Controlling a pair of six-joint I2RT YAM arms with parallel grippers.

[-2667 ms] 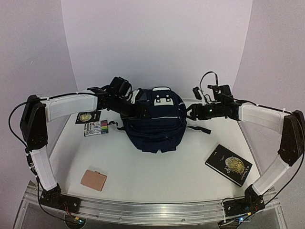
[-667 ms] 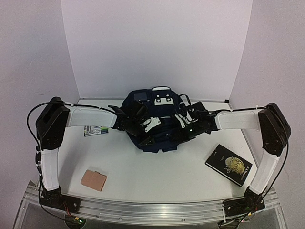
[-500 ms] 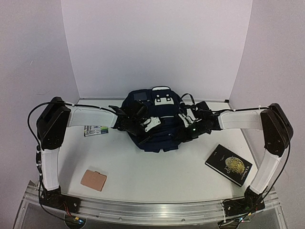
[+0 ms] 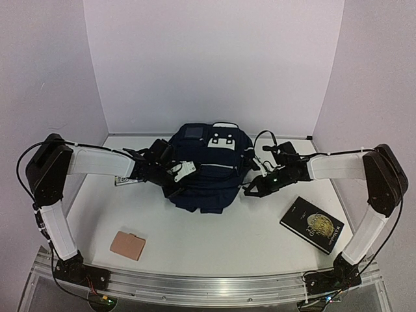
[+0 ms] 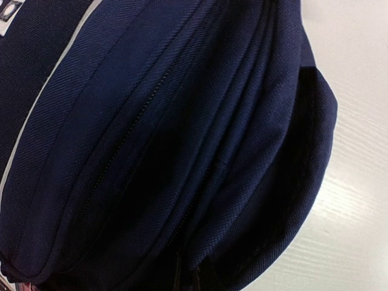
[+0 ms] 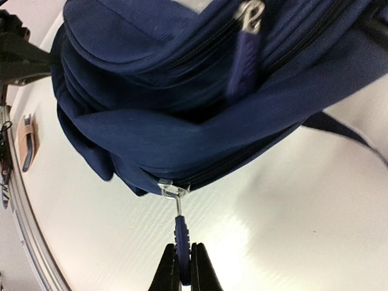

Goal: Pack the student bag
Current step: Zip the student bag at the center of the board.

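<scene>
The student bag, dark navy with a white patch near its top, lies in the middle of the table. My right gripper is low at its right side. In the right wrist view my right gripper is shut on a blue zipper pull, and the silver slider sits at the bag's lower seam. A second blue pull hangs higher up. My left gripper presses against the bag's left side. The left wrist view shows mostly navy fabric, with the jaw tips just visible at the bottom edge.
A black book with a gold emblem lies at the front right. A tan wallet lies at the front left. A marker pack is partly hidden under my left arm. The side walls stand close to both elbows.
Both grippers have come off the bag's front. The left one has drawn back to the bag's left side. The right one has moved down and outward with the zipper pull in its grip.
</scene>
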